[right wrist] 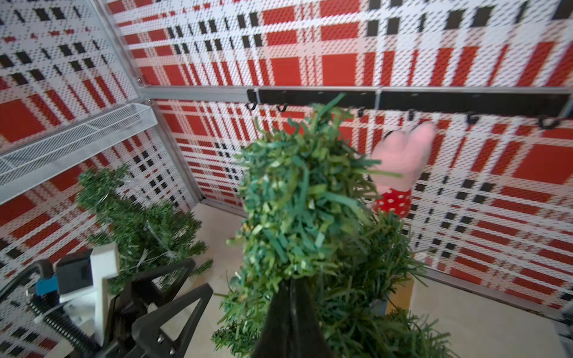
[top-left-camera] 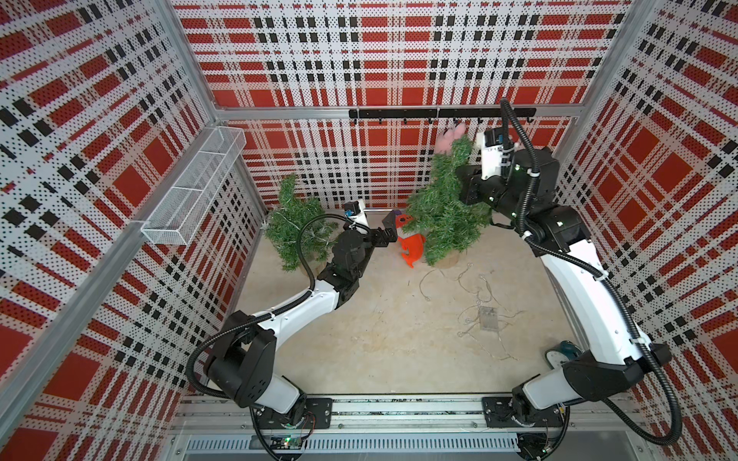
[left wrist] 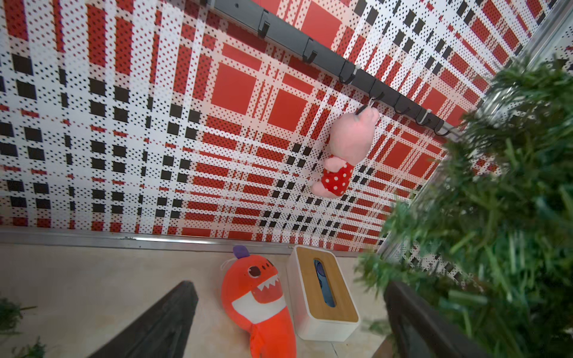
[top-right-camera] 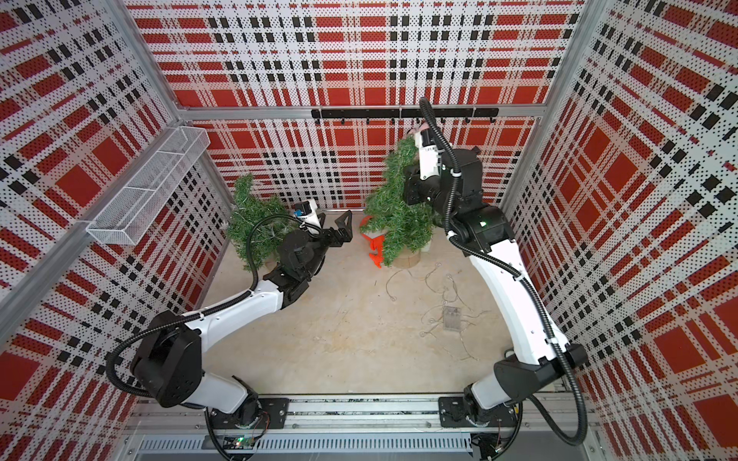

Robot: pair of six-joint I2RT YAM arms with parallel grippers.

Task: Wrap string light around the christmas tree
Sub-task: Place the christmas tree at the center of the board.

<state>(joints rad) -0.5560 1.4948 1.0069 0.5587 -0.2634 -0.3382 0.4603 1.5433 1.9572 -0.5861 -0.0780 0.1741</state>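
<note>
The christmas tree [top-left-camera: 443, 211] stands on a round base at the back, right of centre, also in a top view [top-right-camera: 395, 215]. My right gripper [right wrist: 291, 282] is shut, its tips buried in the foliage of the tree's top [right wrist: 297, 198]; whether a twig is pinched I cannot tell. The string light [top-left-camera: 475, 293] lies loose on the floor in front of the tree, with its clear battery box [top-left-camera: 488, 318] among the loops. My left gripper [top-left-camera: 388, 230] hangs open left of the tree with nothing between its fingers [left wrist: 167, 319]. No wire shows on this tree.
A second green tree [top-left-camera: 295, 227] with a pale wire on it stands at the back left. An orange plush [left wrist: 257, 297] and a wood-topped white tissue box [left wrist: 322, 294] lie between the trees. A pink plush [left wrist: 347, 148] hangs from the hook rail [top-left-camera: 399, 113]. A mesh shelf [top-left-camera: 191, 187] juts from the left wall.
</note>
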